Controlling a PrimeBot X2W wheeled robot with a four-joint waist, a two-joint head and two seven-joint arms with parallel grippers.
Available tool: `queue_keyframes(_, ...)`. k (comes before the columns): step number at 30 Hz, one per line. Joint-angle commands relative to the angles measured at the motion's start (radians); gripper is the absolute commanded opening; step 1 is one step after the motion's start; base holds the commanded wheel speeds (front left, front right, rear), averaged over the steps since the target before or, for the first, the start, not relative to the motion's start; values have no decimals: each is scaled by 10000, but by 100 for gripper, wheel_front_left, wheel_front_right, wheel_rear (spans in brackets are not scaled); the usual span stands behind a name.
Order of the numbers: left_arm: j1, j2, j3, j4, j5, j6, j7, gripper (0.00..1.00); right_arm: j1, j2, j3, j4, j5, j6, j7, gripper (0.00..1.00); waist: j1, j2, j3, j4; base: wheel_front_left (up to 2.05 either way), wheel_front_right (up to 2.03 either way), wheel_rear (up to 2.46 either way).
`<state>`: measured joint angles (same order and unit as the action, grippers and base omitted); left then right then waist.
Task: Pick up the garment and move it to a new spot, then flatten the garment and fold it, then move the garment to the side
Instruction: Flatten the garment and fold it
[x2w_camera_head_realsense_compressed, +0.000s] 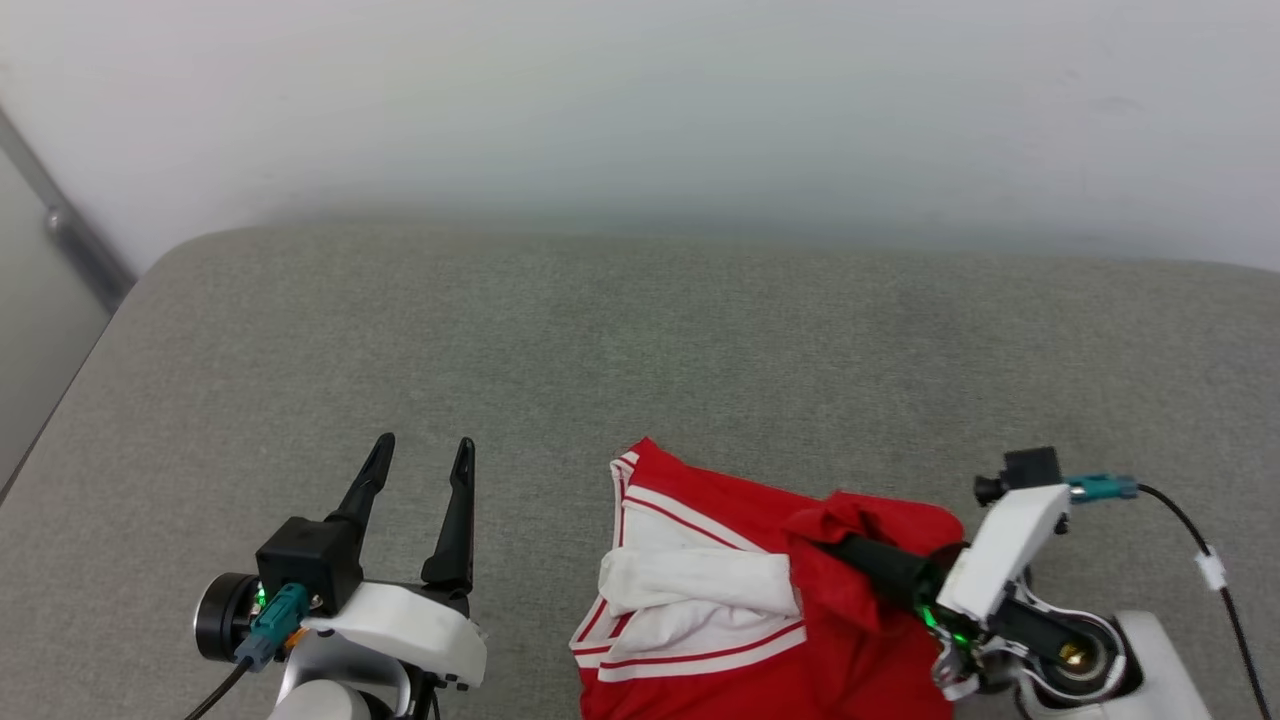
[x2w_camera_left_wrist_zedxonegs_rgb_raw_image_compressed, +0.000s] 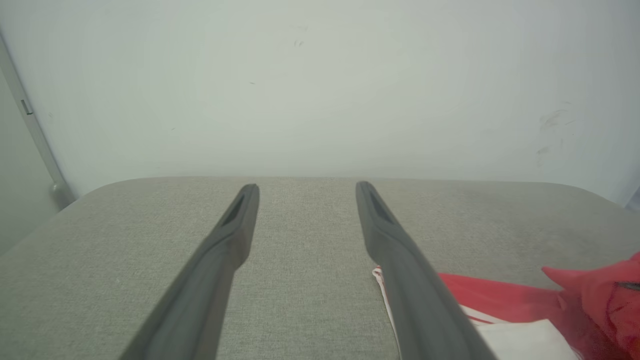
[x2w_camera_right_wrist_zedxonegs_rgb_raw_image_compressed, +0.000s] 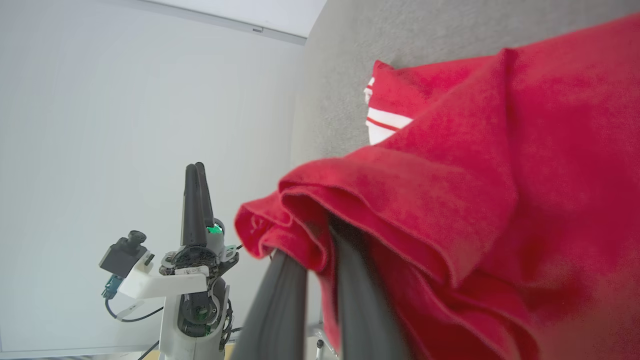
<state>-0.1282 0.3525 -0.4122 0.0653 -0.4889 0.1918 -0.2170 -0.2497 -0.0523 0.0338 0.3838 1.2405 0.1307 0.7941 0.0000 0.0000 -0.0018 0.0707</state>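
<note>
Grey cushion (x2w_camera_head_realsense_compressed: 640, 340) bears the garment (x2w_camera_head_realsense_compressed: 720, 590), pinched by the right pincer (x2w_camera_head_realsense_compressed: 835, 548).

Grey cushion (x2w_camera_head_realsense_compressed: 640, 340) against pale wall (x2w_camera_head_realsense_compressed: 640, 100)

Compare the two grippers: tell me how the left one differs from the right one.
The left gripper has jaws wide apart; the right gripper has jaws shut. The left gripper holds nothing; the right gripper pinches a fold of the red garment. The left gripper points toward the wall; the right gripper points leftward. Both have long dark fingers.
</note>
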Motion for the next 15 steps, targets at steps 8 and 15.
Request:
queue_keyframes(8,-420,-134,-141,140,27,-157,-73,100,-1035,14,2627,1057,569,0,-2340,9,0,0,403,871,0,0,0)
queue_keyframes(15,-564,-236,-134,368,-5,-218,-192,100,-1811,19,3923,2623,-16,2,-4150,100,0,0,595,1098,0,0,0)
